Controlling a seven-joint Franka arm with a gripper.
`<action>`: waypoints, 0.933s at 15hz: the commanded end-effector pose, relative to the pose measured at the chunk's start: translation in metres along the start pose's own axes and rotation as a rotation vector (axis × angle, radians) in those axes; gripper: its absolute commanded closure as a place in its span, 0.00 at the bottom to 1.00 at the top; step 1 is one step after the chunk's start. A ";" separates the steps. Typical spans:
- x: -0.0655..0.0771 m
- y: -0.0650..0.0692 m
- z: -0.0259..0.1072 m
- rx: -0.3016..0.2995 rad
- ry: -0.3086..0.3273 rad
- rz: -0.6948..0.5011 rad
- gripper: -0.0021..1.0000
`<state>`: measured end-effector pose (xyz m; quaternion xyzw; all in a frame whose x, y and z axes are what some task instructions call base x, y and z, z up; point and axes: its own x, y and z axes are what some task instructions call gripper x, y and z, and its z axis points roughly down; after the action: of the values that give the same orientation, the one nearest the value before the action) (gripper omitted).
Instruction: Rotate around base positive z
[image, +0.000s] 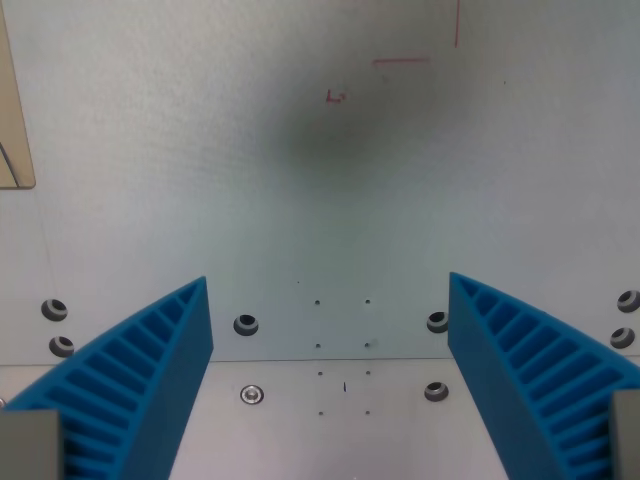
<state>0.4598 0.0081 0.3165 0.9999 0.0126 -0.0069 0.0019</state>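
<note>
My gripper (328, 285) points down at a pale grey metal table top (320, 200). Its two blue ribbed fingers (150, 370) stand wide apart at the lower left and lower right of the wrist view. Nothing is between them. The gripper is open and empty. A soft dark shadow (340, 140) of the arm lies on the plate above the gap.
Several bolt holes and screws (245, 324) sit in the plate near a seam (330, 360) across the lower part. Thin red marks (400, 62) are drawn near the top. A beige edge (15, 120) shows at the upper left.
</note>
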 end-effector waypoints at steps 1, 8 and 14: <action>0.000 0.000 -0.003 0.000 0.007 -0.013 0.00; 0.000 0.000 -0.003 -0.002 0.008 -0.107 0.00; 0.000 0.000 -0.003 -0.003 0.008 -0.187 0.00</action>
<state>0.4598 0.0082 0.3165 0.9986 0.0527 -0.0070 0.0017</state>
